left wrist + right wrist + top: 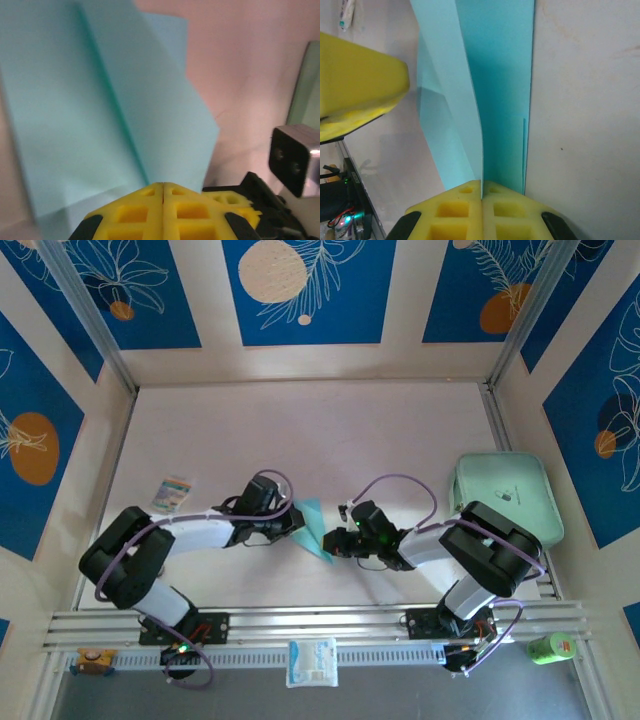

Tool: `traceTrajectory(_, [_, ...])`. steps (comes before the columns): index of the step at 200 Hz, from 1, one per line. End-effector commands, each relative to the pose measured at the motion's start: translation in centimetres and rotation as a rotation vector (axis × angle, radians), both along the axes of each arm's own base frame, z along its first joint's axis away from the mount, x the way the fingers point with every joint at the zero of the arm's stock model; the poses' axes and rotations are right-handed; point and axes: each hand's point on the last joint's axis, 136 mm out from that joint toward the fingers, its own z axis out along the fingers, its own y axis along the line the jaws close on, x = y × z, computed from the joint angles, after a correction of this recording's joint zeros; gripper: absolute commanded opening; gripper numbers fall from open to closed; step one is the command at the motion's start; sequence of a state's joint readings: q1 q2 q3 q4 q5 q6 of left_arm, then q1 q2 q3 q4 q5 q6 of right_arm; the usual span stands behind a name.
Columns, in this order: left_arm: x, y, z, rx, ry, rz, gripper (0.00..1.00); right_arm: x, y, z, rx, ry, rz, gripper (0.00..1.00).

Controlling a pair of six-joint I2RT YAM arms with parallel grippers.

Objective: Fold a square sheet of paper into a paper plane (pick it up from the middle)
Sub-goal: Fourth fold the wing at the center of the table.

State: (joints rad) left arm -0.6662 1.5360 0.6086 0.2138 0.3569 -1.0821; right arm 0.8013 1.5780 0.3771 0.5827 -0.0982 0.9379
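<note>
As I watch from afar, left gripper [163,186] is shut beside the paper plane [312,528], well left of the mint-green tray [505,495] | creased plane is held by the right gripper only | right gripper [481,183] clamps its tray-side tip.

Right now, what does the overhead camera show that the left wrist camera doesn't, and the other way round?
Overhead: the left arm and right arm whole, a small packet and a green can. Left wrist: the left fingers pressed shut in front of the folded blue paper, its crease up close. Both: that paper, held by the right arm only.
</note>
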Motion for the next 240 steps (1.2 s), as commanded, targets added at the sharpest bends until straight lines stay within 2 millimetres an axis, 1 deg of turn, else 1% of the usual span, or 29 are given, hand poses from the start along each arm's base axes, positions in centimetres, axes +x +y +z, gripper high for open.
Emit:
traceTrajectory(1, [0.4,-2.0,0.9,-0.062,-0.036,-0.072,0.05,-2.0,-1.5,-2.7,-0.058,0.113,0.007,0.04])
traceTrajectory(33, [0.6,-2.4,0.0,-0.057,-0.013,-0.077,0.05,-2.0,-1.8,-2.8,-0.056,0.122,-0.007,0.04])
traceTrajectory(83, [0.7,-2.7,-0.6,-0.067,0.002,-0.079,0.05,-2.0,-2.0,-2.9,-0.061,0.129,-0.017,0.03])
traceTrajectory(180, [0.8,-3.1,-0.5,-0.080,0.003,-0.091,0.04,-2.0,-2.1,-3.0,-0.069,0.137,-0.018,0.04])
traceTrajectory(240, [0.8,-3.2,-1.1,-0.072,0.017,-0.097,0.04,-2.1,-2.1,-3.1,-0.074,0.146,-0.018,0.04])
